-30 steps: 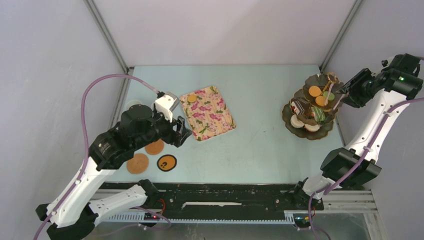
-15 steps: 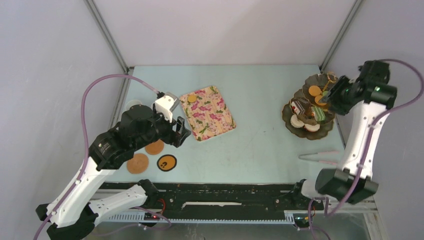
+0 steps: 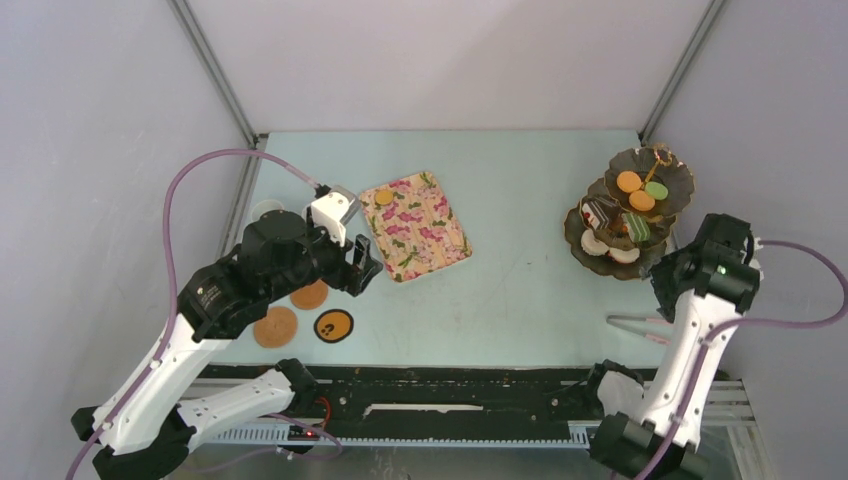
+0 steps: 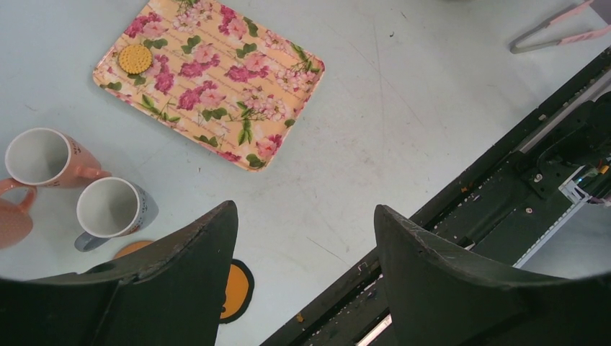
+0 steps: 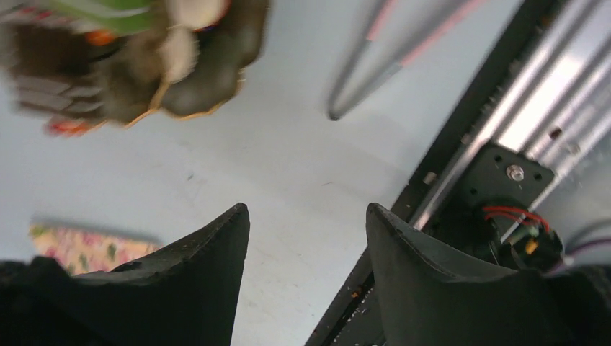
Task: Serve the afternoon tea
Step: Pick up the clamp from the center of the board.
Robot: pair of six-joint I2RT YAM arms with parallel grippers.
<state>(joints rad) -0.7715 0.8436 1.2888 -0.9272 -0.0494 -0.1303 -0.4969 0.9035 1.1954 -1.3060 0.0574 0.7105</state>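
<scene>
The pale blue table carries everything. At its right, the dark three-tier stand is upright and loaded with cake slices on the lower tiers and macarons on top. Left of centre lies the floral tray, bare except for one biscuit at its far corner. The left gripper hovers above the table at the tray's near-left edge, its jaws spread wide and empty. The right gripper hangs between the stand and the pink tongs, which lie flat by the front rail; its jaws are also parted around nothing. Left of the tray stand a pink-orange mug and a grey mug, with a second pink-orange one cut off by the frame. Three round coasters lie bare just beside them.
</scene>
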